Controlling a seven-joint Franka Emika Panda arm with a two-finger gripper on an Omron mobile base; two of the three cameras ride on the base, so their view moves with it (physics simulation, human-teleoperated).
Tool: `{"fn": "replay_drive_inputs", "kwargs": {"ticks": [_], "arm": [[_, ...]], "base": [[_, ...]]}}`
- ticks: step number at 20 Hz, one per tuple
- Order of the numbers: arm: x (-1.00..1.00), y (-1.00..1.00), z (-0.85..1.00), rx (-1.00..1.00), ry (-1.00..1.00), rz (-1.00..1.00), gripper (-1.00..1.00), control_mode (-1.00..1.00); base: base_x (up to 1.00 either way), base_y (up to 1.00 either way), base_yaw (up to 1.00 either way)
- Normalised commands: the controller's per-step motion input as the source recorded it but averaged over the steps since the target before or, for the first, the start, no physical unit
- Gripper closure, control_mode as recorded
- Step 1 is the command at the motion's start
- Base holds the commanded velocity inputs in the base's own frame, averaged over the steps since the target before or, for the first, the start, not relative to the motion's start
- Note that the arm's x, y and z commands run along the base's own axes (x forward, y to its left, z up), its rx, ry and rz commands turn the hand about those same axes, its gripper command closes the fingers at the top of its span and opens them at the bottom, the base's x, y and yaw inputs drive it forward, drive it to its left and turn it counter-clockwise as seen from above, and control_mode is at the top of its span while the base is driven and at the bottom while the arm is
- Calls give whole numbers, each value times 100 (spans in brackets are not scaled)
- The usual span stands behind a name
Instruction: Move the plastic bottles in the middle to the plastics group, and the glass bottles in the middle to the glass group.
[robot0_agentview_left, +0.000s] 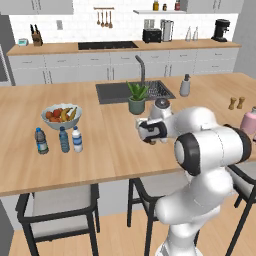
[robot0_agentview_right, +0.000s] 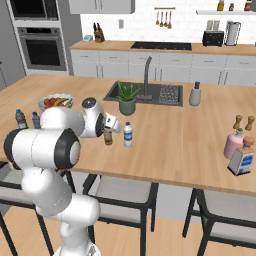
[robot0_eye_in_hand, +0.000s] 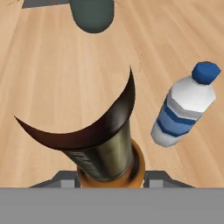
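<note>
In the hand view a slim dark brown glass bottle (robot0_eye_in_hand: 105, 146) stands right between my fingers (robot0_eye_in_hand: 61, 178), seen from above. My gripper (robot0_agentview_right: 108, 133) is shut on it at mid-counter. A clear plastic bottle (robot0_agentview_right: 128, 134) with a blue-and-white band stands just right of it, also close by in the hand view (robot0_eye_in_hand: 183, 107). Far left, the plastics group holds a dark bottle (robot0_agentview_left: 41, 141) with a blue cap, a blue bottle (robot0_agentview_left: 64, 139) and a white bottle (robot0_agentview_left: 77, 139) with a blue cap. A pink rounded vessel (robot0_agentview_right: 233, 144) of the glass group sits at the far right.
A potted plant (robot0_agentview_right: 127, 99) stands before the sink (robot0_agentview_right: 162, 94), just behind my hand. A fruit bowl (robot0_agentview_left: 61, 115) sits behind the plastics group. Near the pink vessel are a square blue-labelled bottle (robot0_agentview_right: 242, 160) and two brown shakers (robot0_agentview_right: 243, 122). Stools (robot0_agentview_left: 55, 205) line the front edge.
</note>
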Motion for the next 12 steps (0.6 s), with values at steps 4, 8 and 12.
{"fn": "replay_drive_inputs", "kwargs": {"ticks": [4, 8, 12], "arm": [[-99, -23, 51, 0, 2, 1, 100, -100], [-72, -81, 61, 0, 11, 0, 100, -100], [-13, -100, 49, 0, 14, 0, 100, -100]], "base": [[0, 0, 0], [0, 0, 0], [0, 0, 0]]}}
